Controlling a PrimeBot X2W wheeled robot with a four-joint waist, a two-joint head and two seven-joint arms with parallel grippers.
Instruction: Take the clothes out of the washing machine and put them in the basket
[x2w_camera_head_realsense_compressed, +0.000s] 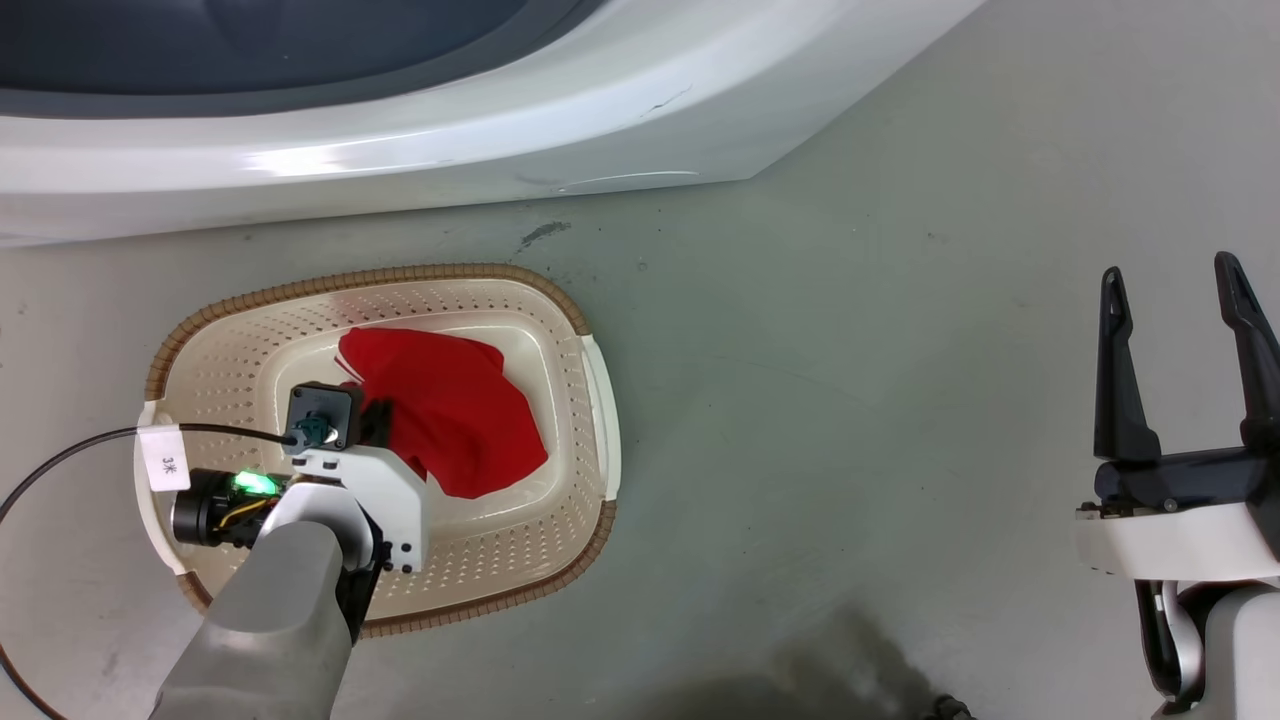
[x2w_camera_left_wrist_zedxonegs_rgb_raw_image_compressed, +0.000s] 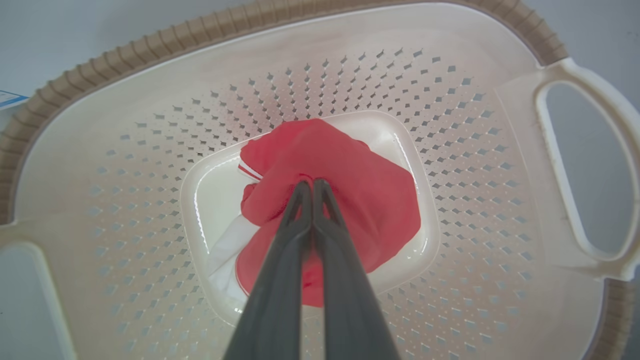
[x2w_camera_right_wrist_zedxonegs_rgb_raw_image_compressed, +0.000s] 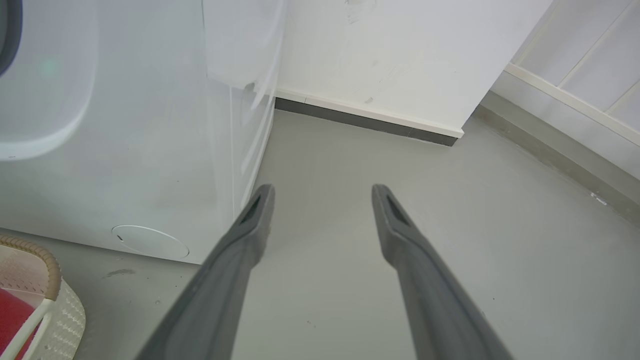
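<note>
Left gripper (x2w_camera_left_wrist_zedxonegs_rgb_raw_image_compressed: 312, 181) pinched on red clothes (x2w_camera_left_wrist_zedxonegs_rgb_raw_image_compressed: 372, 200) — inside basket (x2w_camera_left_wrist_zedxonegs_rgb_raw_image_compressed: 150, 56), right gripper (x2w_camera_head_realsense_compressed: 1170, 272) wide open

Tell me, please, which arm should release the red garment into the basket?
Left: its jaws are shut on the red garment inside the basket; the right jaws stand open over the floor.

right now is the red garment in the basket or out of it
In: the red garment sits bunched on the floor of the basket, with the left gripper shut on it.
</note>
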